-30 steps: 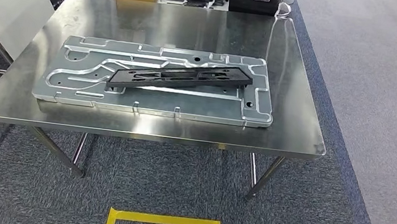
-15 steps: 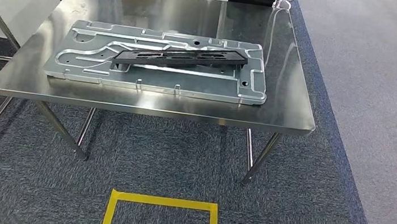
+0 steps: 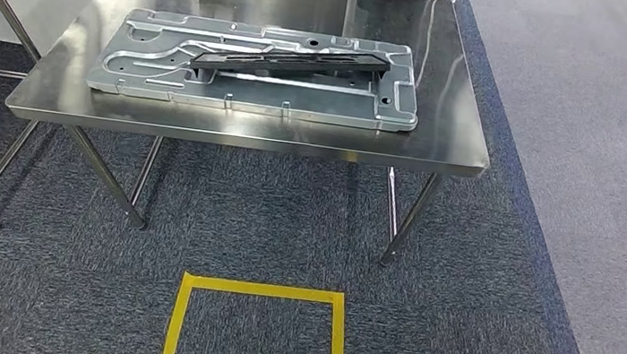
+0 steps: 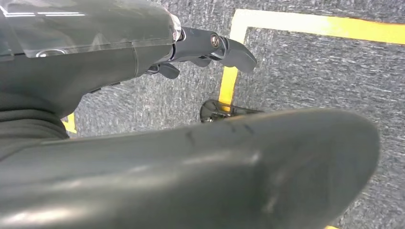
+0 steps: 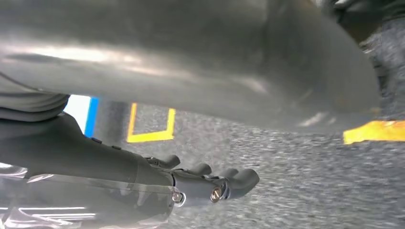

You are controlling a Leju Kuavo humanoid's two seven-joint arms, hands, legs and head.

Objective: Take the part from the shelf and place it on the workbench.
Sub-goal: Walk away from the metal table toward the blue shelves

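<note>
Head view: black elongated part lies diagonally on a grey moulded tray on the steel workbench, so placement looks done. Left hand and right hand hang over carpet, fingers loosely extended, holding nothing. Risk: part rests unevenly on tray ridges and could slide if the table gets bumped. Yellow tape square on the floor; no readable writing.
</note>
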